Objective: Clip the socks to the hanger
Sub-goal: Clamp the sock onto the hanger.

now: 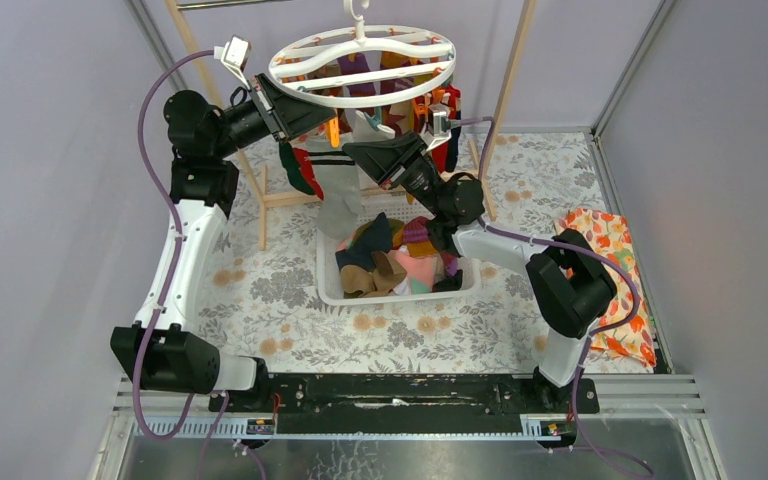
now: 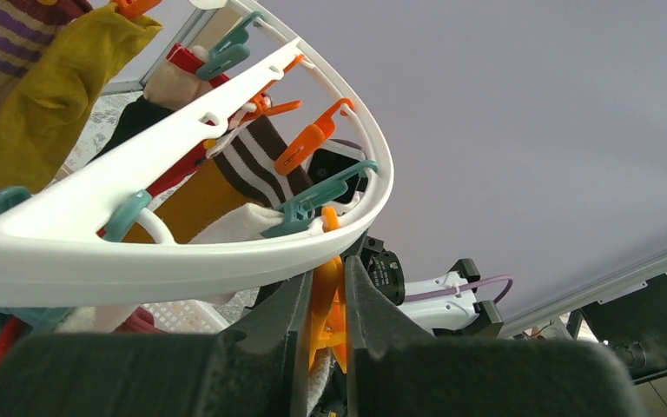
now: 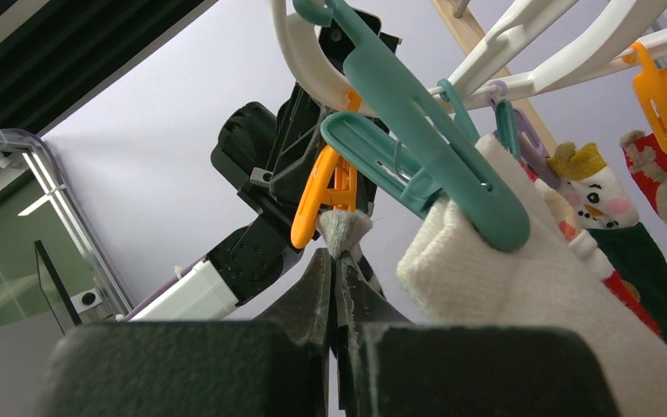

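The white round hanger (image 1: pixel 360 62) hangs from its hook at the back, with several socks clipped under it. My left gripper (image 2: pixel 328 291) sits under the ring's rim (image 2: pixel 182 252), shut on an orange clip (image 2: pixel 326 304) and squeezing it. My right gripper (image 3: pixel 337 254) is shut on the top edge of a grey sock (image 3: pixel 344 228), holding it just under that orange clip (image 3: pixel 317 195). From above, the grey sock (image 1: pixel 338 195) hangs down between the two grippers. Beside it, a teal clip (image 3: pixel 425 165) grips a cream sock (image 3: pixel 530 295).
A white slotted basket (image 1: pixel 332 285) below the hanger holds several loose socks (image 1: pixel 390 255). A wooden frame rack (image 1: pixel 508 90) carries the hanger. An orange floral cloth (image 1: pixel 608 275) lies at the right. Grey walls close in on both sides.
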{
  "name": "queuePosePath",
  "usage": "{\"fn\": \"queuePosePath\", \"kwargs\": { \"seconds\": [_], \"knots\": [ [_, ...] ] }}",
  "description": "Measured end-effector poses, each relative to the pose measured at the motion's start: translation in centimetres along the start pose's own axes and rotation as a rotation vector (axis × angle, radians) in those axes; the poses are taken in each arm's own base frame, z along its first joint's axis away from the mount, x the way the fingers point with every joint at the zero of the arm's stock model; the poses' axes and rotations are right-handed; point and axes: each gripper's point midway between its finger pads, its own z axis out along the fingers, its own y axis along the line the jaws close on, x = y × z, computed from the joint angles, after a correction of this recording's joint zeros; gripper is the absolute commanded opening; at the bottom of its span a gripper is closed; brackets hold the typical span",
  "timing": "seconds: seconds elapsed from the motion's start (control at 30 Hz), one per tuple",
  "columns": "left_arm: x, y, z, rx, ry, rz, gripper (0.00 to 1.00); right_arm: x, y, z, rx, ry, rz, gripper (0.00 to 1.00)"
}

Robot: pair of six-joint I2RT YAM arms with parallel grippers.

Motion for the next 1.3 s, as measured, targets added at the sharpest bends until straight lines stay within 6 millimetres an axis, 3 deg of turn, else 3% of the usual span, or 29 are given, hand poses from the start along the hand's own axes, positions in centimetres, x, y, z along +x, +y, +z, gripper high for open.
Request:
{"fn": "queuePosePath", "kwargs": {
  "seconds": [0.73, 0.83, 0.93, 1.17, 1.23, 1.3],
  "knots": [
    [0.0, -0.2, 0.0, 0.010, -0.005, -0.013, 0.08, -1.0, 0.0, 0.9, -0.008, -0.043, 0.003, 0.00],
    [-0.1, -0.2, 0.0, 0.011, -0.005, -0.013, 0.19, -1.0, 0.0, 1.0, -0.009, -0.045, 0.002, 0.00],
    [0.0, -0.2, 0.0, 0.010, -0.005, -0.011, 0.41, -1.1, 0.0, 1.0, -0.005, -0.051, 0.002, 0.04],
    [0.4, -0.2, -0.1, 0.014, 0.017, 0.018, 0.54, -1.4, -0.7, 1.1, 0.024, -0.070, -0.001, 0.22],
    [0.6, -0.4, -0.2, 0.017, 0.022, 0.027, 0.59, -1.5, -1.1, 1.1, 0.044, -0.073, -0.004, 0.31],
    [0.6, -0.7, -0.4, 0.020, 0.024, 0.042, 0.70, -1.4, -1.6, 1.1, 0.065, -0.074, -0.009, 0.48]
  ]
}}
